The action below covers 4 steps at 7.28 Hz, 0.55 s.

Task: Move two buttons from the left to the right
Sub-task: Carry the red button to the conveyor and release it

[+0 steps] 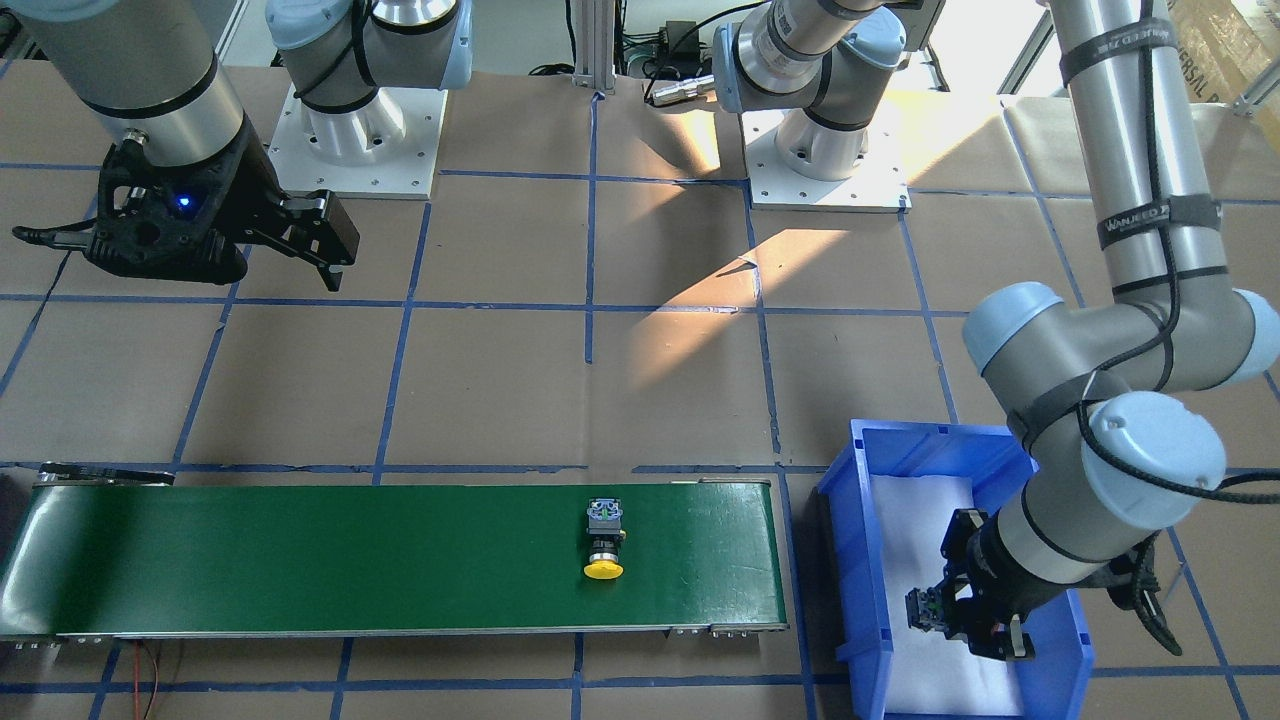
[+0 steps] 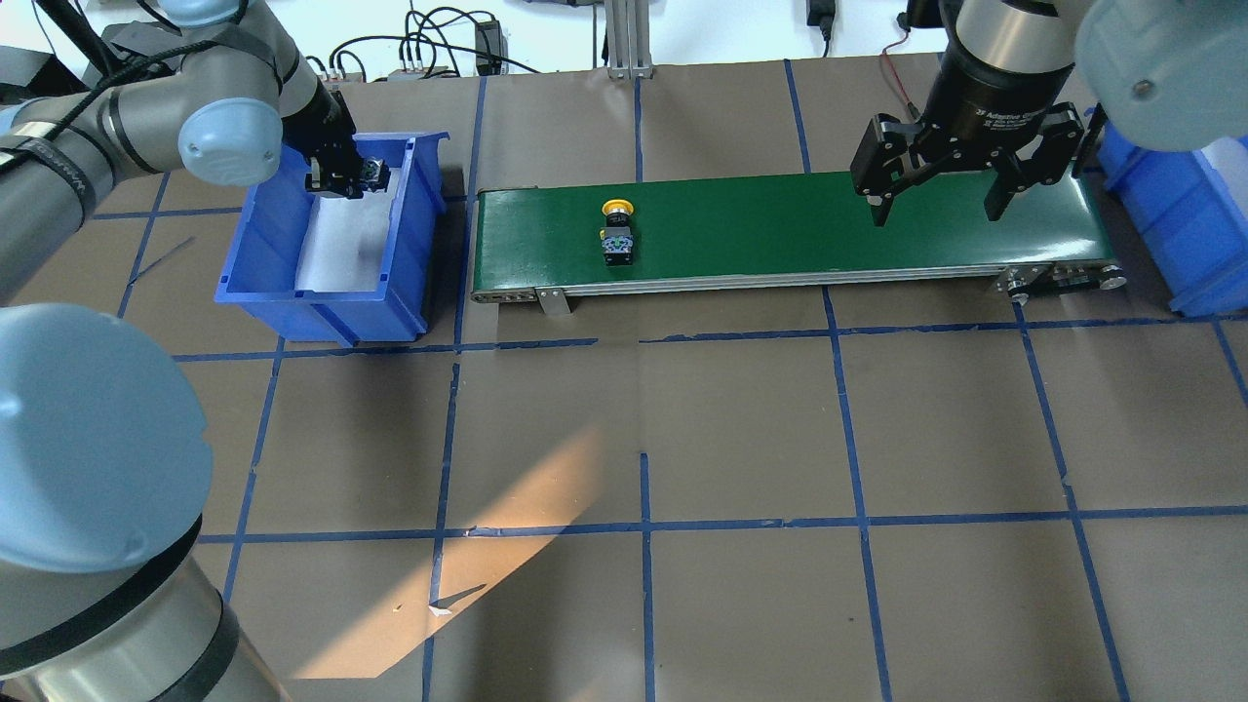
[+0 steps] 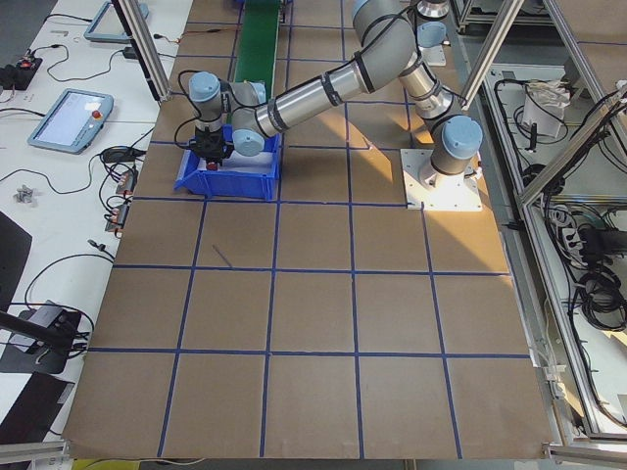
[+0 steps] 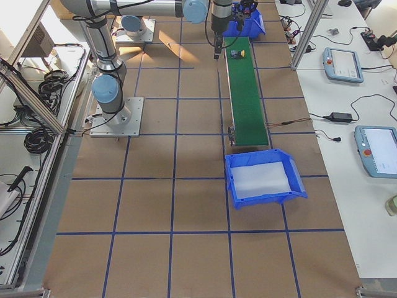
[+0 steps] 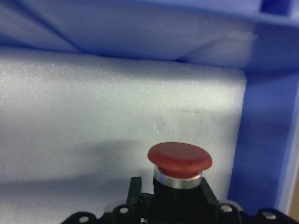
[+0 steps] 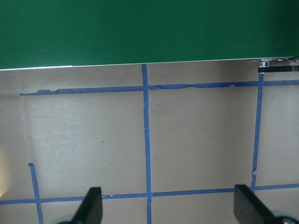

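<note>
The left gripper (image 2: 343,178) is working inside the blue bin (image 2: 322,314) that is standing at the 9 o'clock end of the green conveyor belt (image 2: 780,234) in the overhead view. Its fingers are pinching the red button (image 5: 180,159) by its black body. In the left wrist view the red mushroom cap is projecting ahead of the fingers, over the white foam liner (image 2: 336,255) and close to the bin wall at 3 o'clock. Whether the button is touching the liner cannot be told. The yellow button (image 2: 617,232) is lying on its side on the belt, toward the belt's 9 o'clock end. Its yellow cap is pointing to 12 o'clock in the overhead view, its grey block to 6 o'clock, and it is well apart from either gripper. The right gripper (image 6: 168,211) is hanging with its two fingers spread wide and nothing between them. The right wrist view is showing it over the brown paper table top (image 6: 201,140), on the robot's side of the belt and toward the belt's 3 o'clock end. A second blue bin (image 2: 1165,219) is standing just beyond the belt's 3 o'clock end.
</note>
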Each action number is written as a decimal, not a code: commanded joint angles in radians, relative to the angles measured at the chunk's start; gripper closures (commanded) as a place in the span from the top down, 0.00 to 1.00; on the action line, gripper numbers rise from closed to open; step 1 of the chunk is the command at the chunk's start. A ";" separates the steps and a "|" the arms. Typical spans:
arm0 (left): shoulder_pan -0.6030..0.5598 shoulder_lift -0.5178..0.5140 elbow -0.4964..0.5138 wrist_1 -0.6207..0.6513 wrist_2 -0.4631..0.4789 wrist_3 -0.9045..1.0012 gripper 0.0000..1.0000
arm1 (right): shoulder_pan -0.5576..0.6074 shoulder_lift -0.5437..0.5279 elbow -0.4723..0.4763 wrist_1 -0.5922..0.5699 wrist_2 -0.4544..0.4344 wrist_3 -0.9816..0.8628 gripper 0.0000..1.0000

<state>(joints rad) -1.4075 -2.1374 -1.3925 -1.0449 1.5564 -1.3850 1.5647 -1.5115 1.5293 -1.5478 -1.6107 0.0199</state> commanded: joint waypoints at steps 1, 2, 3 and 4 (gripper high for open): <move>-0.007 0.127 -0.019 -0.098 -0.001 0.078 0.10 | 0.000 -0.001 0.002 0.000 0.000 0.000 1.00; -0.057 0.161 -0.017 -0.119 -0.002 0.119 0.10 | 0.000 -0.001 0.000 0.000 0.000 0.000 1.00; -0.124 0.160 -0.011 -0.118 0.004 0.211 0.10 | 0.000 -0.001 0.002 0.002 0.000 0.000 1.00; -0.172 0.157 -0.007 -0.116 0.007 0.330 0.10 | 0.000 -0.001 0.002 0.000 0.000 0.000 1.00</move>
<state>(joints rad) -1.5140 -1.9851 -1.4046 -1.1575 1.5589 -1.1840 1.5647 -1.5124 1.5305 -1.5471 -1.6107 0.0199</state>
